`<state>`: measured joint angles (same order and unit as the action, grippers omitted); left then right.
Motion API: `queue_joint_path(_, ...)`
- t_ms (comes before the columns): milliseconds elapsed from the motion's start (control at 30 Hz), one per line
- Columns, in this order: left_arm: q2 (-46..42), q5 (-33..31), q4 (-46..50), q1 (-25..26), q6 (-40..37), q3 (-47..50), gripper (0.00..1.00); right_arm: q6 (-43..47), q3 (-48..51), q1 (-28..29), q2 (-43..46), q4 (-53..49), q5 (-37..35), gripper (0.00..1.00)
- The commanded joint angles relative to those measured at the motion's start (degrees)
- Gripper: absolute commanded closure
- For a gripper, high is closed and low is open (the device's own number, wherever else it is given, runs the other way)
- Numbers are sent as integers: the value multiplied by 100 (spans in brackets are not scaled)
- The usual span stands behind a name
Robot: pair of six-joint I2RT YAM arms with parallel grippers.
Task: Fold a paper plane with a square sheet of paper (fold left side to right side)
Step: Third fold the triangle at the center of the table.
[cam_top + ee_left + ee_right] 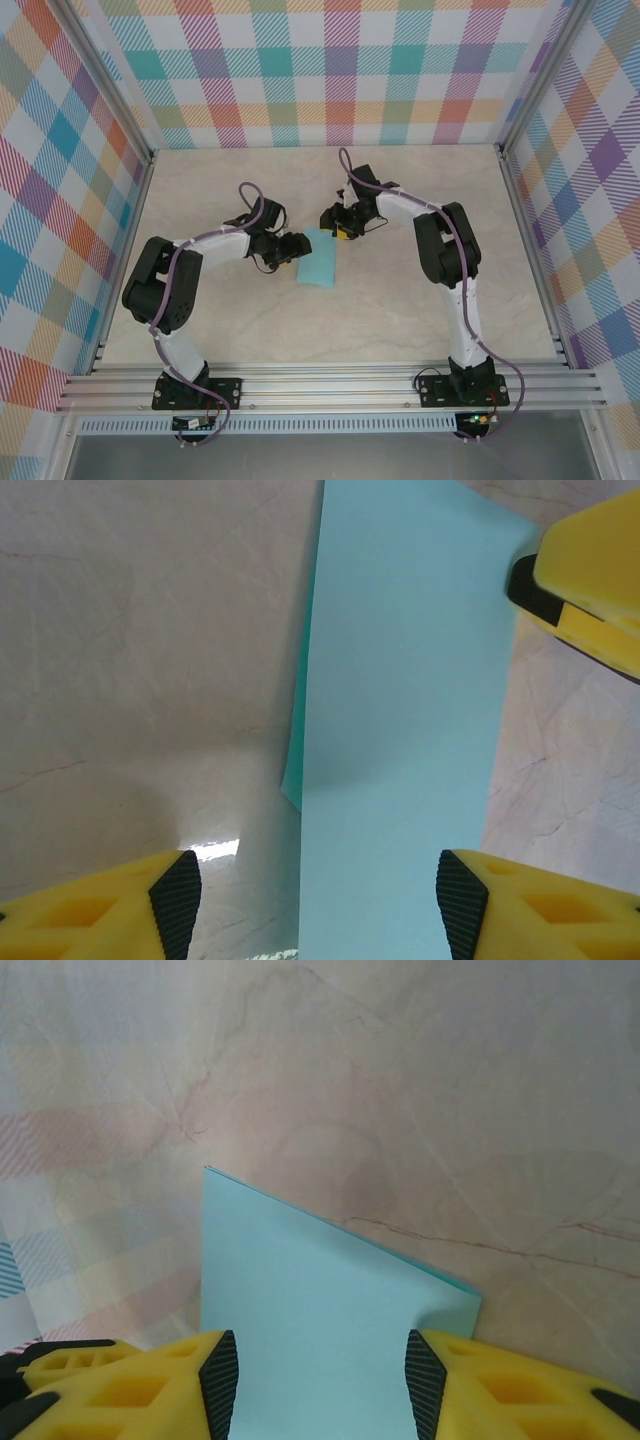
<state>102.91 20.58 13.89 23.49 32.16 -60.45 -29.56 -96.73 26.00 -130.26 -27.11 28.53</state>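
Sheet: the sheet (322,258) lies flat on the bench (420,320), between the two arms and a little nearer the left one. It reads as an oblong rather than a square.
Fold state: from the left wrist, a darker lower layer (296,750) peeks out along the sheet's left edge. I judge the sheet is doubled over, left onto right. The edges do not quite line up there.
Left end effector: the left end effector (292,248) sits at the sheet's left side, jaws spread, nothing gripped. In its wrist view, one pad is over bare bench and the other is at the sheet's right edge.
Right end effector: the right end effector (345,230) is at the sheet's far end, jaws parted. Its fingers are over the paper, with a corner of the sheet showing beyond them. It is not pinching anything.
Contact: I cannot tell whether any pad actually presses the paper, because the wrist views are too close in.
Done: the first fold is laid over, by my reading.
Left to do: the crease likely needs firming, then the nose corners and wing folds. No sharp tip or centre crease is visible, so there is no plane yet. The task is at an early stage.
Containers: none in this setup; the sheet lies directly on the bench.
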Motion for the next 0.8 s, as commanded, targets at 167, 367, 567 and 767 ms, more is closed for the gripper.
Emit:
queue_joint_path(167, 376, 527, -331, -28, 168, -63, 39, 399, -129, 10, -266, -453, -165, 53)
queue_joint_path(367, 480, 614, -422, 7, 246, -128, 51, 424, -90, 10, -256, -435, -131, 53)
queue_joint_path(567, 381, 584, -474, 16, 295, -48, 66, 458, -79, 10, -255, -419, -125, 53)
queue_joint_path(767, 194, 421, -372, 16, 259, 50, 78, 467, -74, 10, -241, -389, -121, 53)
